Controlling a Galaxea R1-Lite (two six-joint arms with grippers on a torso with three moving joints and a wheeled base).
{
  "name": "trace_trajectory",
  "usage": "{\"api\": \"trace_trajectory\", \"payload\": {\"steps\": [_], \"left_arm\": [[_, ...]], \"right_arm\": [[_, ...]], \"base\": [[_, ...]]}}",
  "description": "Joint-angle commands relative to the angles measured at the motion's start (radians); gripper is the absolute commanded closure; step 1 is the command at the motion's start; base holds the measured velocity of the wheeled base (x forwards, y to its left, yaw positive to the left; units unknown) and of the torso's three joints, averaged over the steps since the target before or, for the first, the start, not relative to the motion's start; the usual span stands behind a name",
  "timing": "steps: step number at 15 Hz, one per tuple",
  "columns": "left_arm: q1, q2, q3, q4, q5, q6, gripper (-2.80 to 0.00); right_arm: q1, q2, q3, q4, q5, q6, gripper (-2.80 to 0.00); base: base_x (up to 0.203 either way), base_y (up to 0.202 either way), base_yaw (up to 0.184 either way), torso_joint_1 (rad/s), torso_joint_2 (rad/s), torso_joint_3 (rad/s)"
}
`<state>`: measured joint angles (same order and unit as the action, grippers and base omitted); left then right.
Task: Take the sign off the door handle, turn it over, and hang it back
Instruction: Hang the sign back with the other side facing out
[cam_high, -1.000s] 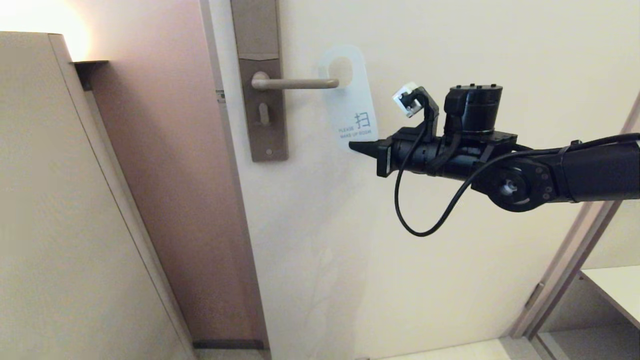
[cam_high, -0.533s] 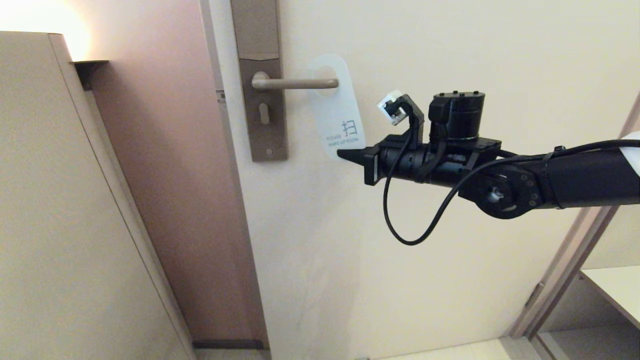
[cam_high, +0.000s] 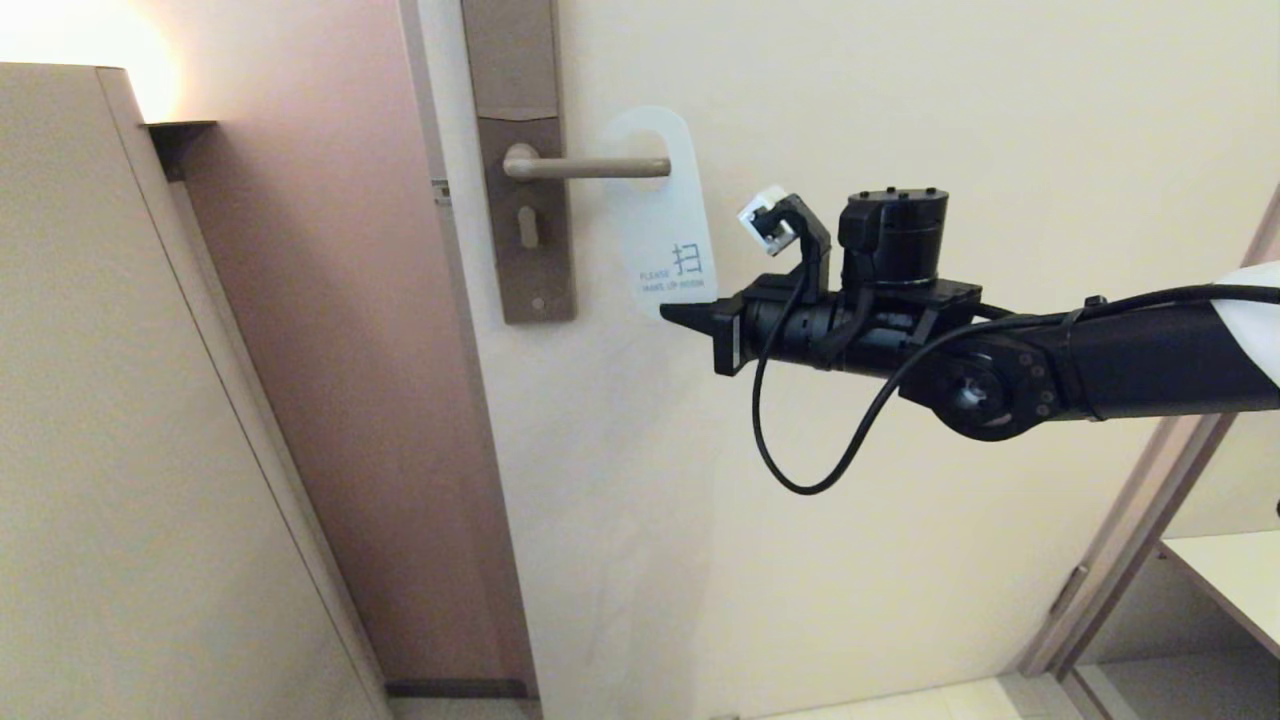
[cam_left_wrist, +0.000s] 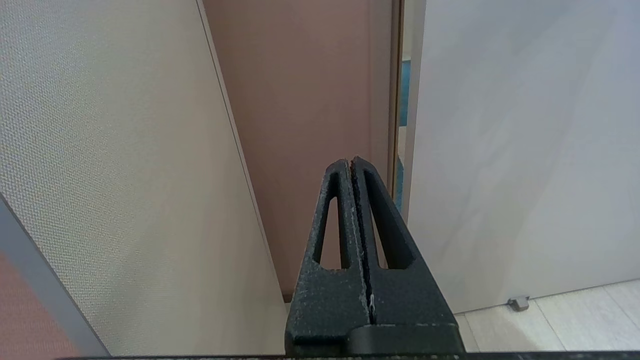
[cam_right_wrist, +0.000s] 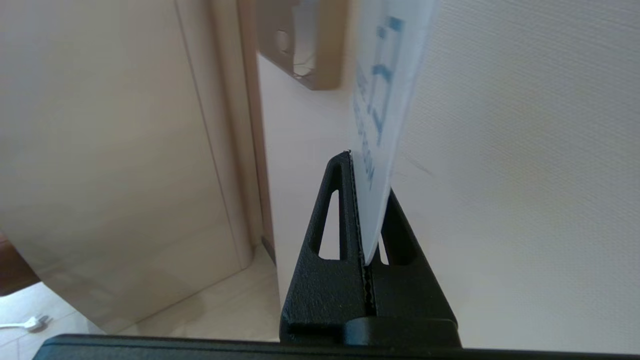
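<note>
Your right gripper (cam_high: 672, 312) is clamped on the lower edge of the sign (cam_high: 660, 215), and the right wrist view confirms it: the card (cam_right_wrist: 382, 130) rises edge-on from between the two fingers (cam_right_wrist: 332, 210), pinched near their tips. Over the last second you have carried the sign leftward, toward the backplate (cam_high: 520, 160). A second ago its hole sat just past the free end of the handle (cam_high: 590, 167); now the lever's tip lies inside the hole, above and ahead of the fingertips. The white "MAKE UP ROOM" face looks out at you.

That means the sign is threading onto the handle, so this reads as the hanging-back step, nearly finished. Whether it was truly flipped I cannot judge from here. Next you likely need to let it settle onto the lever before you let go; release too soon and it could slip off the tip.

Your left gripper (cam_left_wrist: 351, 165) is pressed closed on nothing, parked low beside the door (cam_left_wrist: 525, 150).
</note>
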<state>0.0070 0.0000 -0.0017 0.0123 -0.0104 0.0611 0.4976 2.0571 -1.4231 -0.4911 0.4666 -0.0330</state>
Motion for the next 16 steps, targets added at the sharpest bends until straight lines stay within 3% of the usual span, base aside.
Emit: {"api": "trace_trajectory", "payload": {"steps": [1, 16], "left_arm": [[0.001, 0.002, 0.000, 0.000, 0.000, 0.000, 0.00], [0.001, 0.002, 0.000, 0.000, 0.000, 0.000, 0.00]], "right_arm": [[0.012, 0.015, -0.011, -0.003, 0.003, -0.001, 0.00], [0.053, 0.074, -0.073, -0.004, -0.006, -0.001, 0.00]], "base": [[0.000, 0.000, 0.000, 0.000, 0.00, 0.000], [0.000, 0.000, 0.000, 0.000, 0.00, 0.000]]}}
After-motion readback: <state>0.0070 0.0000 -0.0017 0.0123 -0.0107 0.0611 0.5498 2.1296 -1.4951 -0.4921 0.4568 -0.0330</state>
